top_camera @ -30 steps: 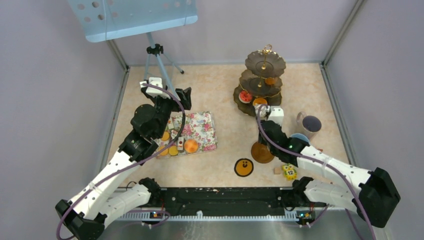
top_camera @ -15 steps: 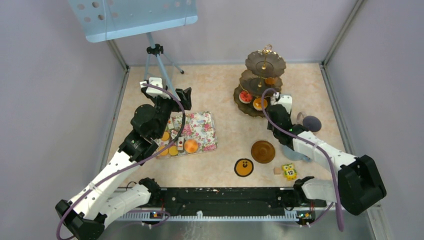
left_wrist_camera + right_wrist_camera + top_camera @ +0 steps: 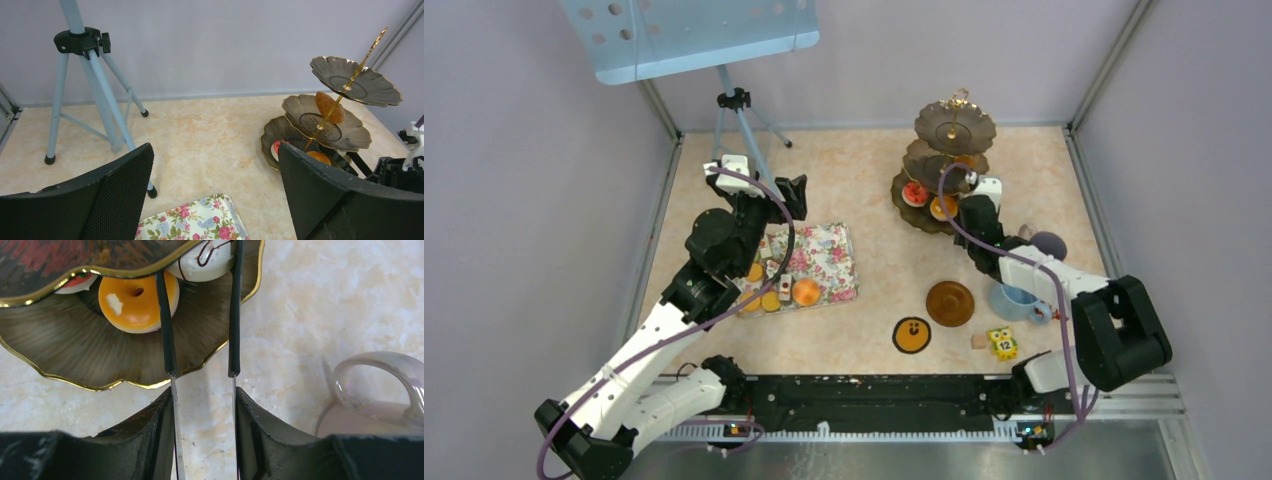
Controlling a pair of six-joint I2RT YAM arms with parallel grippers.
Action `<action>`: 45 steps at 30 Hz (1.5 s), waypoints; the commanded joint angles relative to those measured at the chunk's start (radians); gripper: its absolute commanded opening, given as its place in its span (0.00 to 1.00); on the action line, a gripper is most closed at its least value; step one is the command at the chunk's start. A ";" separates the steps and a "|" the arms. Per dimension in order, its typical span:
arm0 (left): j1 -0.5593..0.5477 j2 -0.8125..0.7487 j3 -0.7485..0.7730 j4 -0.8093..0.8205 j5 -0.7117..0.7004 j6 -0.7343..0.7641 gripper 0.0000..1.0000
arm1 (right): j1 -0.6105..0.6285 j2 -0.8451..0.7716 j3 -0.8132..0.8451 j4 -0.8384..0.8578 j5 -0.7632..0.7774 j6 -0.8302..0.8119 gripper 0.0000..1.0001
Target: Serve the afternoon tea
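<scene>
Owl blk: nearest me, R side; small tan cube just L of it.
Face disc: yellow, flat on table, L of the cube.
Saucer: brown, bare, just behind the disc.
Cup: lt blue, beside saucer on its R, not on it; R arm crosses over it.
Floral tray: L-centre; I see orange rounds + small cake bits at its near end.
L gripper: fingers wide apart, nothing btwn; up by tray's far edge.
Mug: grey, behind cup, near R wall.
R gripper: clamped on tongs; tong arms reach over bottom tier's rim.
White pastry: on bottom tier, btwn tong tips; can't tell if pinched.
Orange donut: same tier; L tong arm crosses its edge.
Stand: far R, 3 tiers, upright; red round on bottom tier, orange piece on mid tier.
</scene>
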 commanded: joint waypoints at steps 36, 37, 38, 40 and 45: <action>0.002 -0.014 0.014 0.023 0.012 -0.006 0.99 | -0.224 -0.024 -0.032 0.226 -0.400 0.214 0.51; 0.002 -0.014 0.013 0.023 0.014 -0.006 0.99 | -0.234 -0.030 -0.034 0.218 -0.416 0.220 0.51; 0.003 -0.014 0.014 0.023 0.015 -0.006 0.99 | -0.237 -0.039 -0.034 0.204 -0.425 0.225 0.51; 0.002 -0.015 0.013 0.023 0.012 -0.007 0.99 | -0.238 -0.075 -0.034 0.163 -0.437 0.234 0.50; 0.001 -0.012 0.013 0.023 0.013 -0.006 0.99 | -0.238 -0.204 -0.035 -0.028 -0.463 0.251 0.50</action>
